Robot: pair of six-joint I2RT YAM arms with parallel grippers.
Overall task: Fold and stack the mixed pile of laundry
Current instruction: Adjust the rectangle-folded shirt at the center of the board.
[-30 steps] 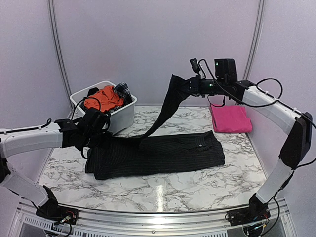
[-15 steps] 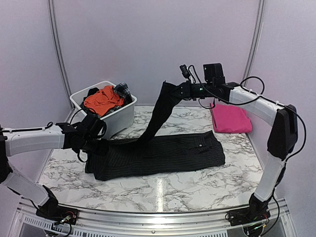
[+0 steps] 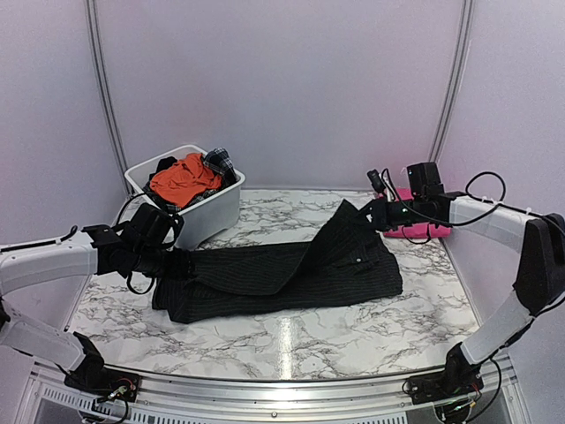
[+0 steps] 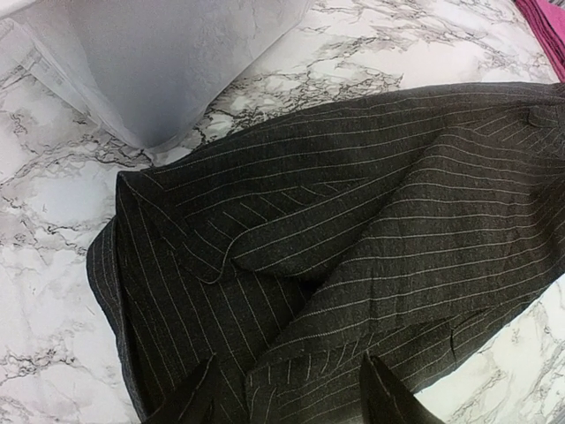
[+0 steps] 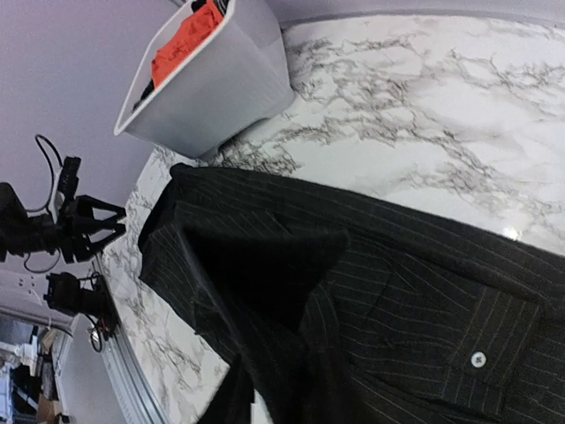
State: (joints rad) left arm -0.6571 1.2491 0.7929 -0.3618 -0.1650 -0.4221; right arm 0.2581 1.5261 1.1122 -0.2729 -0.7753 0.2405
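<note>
**Laying the Shirt Flap Down Flat**

The black pinstriped shirt [image 3: 265, 281] lay long and flat in the middle of the marble counter [image 3: 291, 340]. The right gripper [image 3: 369, 215] was low over the shirt's right end, closed on a flap [image 3: 331, 238] of that same shirt. The flap ran up from the middle of the shirt to the gripper like a little tent. The left gripper [image 3: 172, 262] was at the shirt's left end, raised above the cloth. It was open, not pinching the cloth or pressing on it. Its wrist view showed two dark fingers [image 4: 388, 397], spread apart over the stripes.

The step looked like folding the flap across the shirt. To do it well, the right gripper needed to go down gently until the flap touched the cloth under it, and only then let go. A drop from up high might have made the flap bunch up. The flap's edge needed to line up with the shirt's edge, so nothing stuck out. The left gripper needed to hold its end steady so the shirt would not slide.

The shirt looked too long to stack yet. The pink cloth [image 3: 419, 231] sat folded at the back right, partly behind the right arm. The orange garment [image 3: 181, 177] and the plaid piece [image 3: 220, 162] waited in the white tub [image 3: 216, 212] at the back left.
</note>
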